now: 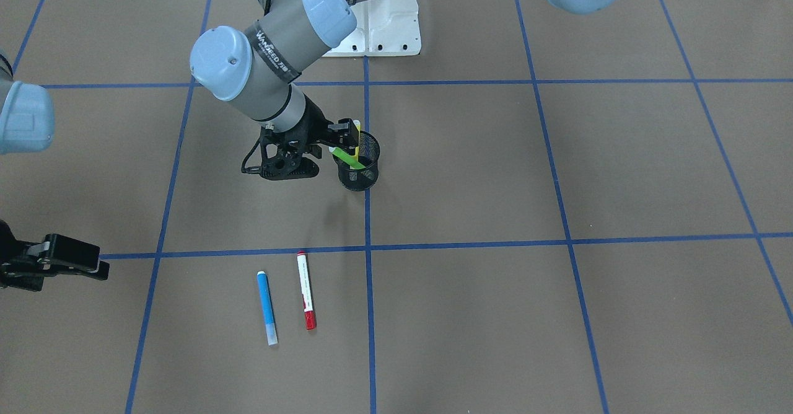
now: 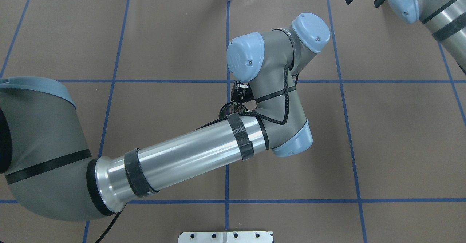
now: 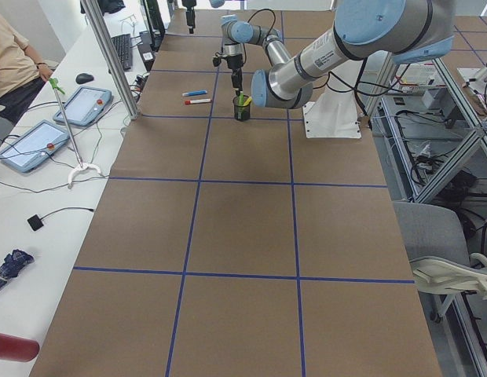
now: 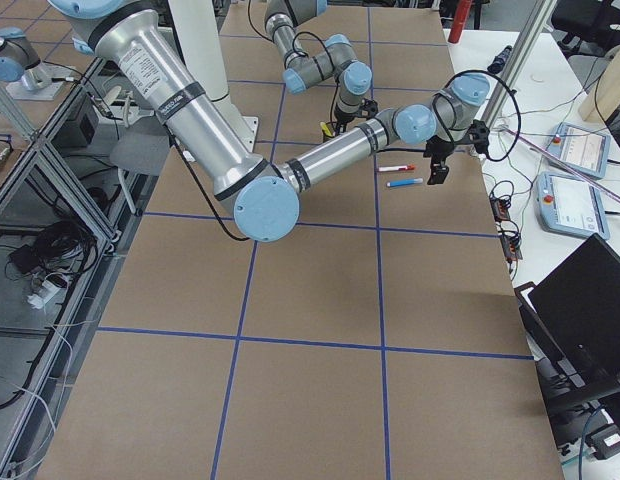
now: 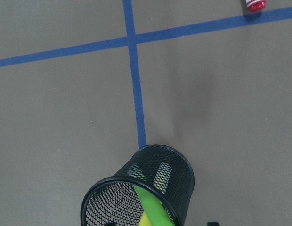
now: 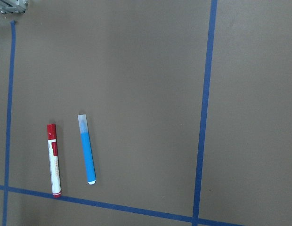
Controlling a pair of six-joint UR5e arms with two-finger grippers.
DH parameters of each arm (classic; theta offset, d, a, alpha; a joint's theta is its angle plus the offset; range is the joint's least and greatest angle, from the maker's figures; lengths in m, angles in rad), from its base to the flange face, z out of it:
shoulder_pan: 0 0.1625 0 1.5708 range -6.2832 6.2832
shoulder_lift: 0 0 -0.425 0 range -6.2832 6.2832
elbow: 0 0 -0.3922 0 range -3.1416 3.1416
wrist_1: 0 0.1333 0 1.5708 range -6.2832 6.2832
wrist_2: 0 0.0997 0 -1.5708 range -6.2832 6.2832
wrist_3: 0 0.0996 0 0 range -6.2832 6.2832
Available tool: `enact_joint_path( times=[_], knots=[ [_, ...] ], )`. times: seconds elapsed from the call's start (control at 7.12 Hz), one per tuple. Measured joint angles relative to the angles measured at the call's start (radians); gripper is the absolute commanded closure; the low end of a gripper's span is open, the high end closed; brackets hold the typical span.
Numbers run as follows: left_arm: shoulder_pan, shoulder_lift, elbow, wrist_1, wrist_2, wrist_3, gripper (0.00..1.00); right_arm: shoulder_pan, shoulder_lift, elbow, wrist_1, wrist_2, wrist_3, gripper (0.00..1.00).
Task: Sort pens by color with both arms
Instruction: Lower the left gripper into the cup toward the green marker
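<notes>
Pens, 4 total. Green pen (image 1: 347,157) and yellow pen (image 1: 357,135) are both inside the black mesh cup (image 1: 359,175). The green one leans across the cup. The yellow one stands more upright at the rim on the robot's side.

The blue pen (image 1: 267,305) and the white-bodied pen with red cap (image 1: 306,290) lie flat on the table (image 1: 557,172). They are side by side, nearly parallel and not touching, just on the operators' side of a blue tape line (image 1: 495,244). One end of the red-capped pen lies right at that line.

The cup is upright and sits on the tape line that runs away from the robot's white pedestal base (image 1: 387,30).

Left arm (image 2: 189,155): the long silver tube reaches from the robot's left across the centre line, and the wrist is folded back. The left gripper (image 1: 344,135) points down at the cup's rim, close against the yellow pen's upper end. In the left wrist view only two dark finger tips show at the bottom edge. They are set wide, with both pens between them, so the jaws read as spread and no grip is seen.

Right arm (image 2: 437,17): stretched far out on the robot's right toward the operators' side. The right gripper (image 1: 99,262) hangs above bare table, well apart from the cup and off to the side of the two flat pens. In the overhead view its fingers stand apart and nothing is in them. Its wrist camera looks down on the blue and red-capped pens.
</notes>
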Motion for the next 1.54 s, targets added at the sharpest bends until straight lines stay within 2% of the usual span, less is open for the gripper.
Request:
enact_joint_path(
  times=[0.28,1.12,1.54],
  knots=[
    [0.000,0.005,0.002,-0.007,-0.001,0.000,0.40,0.000,-0.001,-0.001,0.000,0.000,0.000,0.00],
    [0.001,0.007,-0.004,-0.015,-0.002,-0.003,0.89,-0.001,-0.002,-0.002,0.000,-0.002,0.000,0.00],
    [0.000,0.008,-0.025,-0.006,-0.022,-0.008,0.92,-0.001,-0.002,-0.002,0.000,-0.002,0.000,0.00]
  ],
)
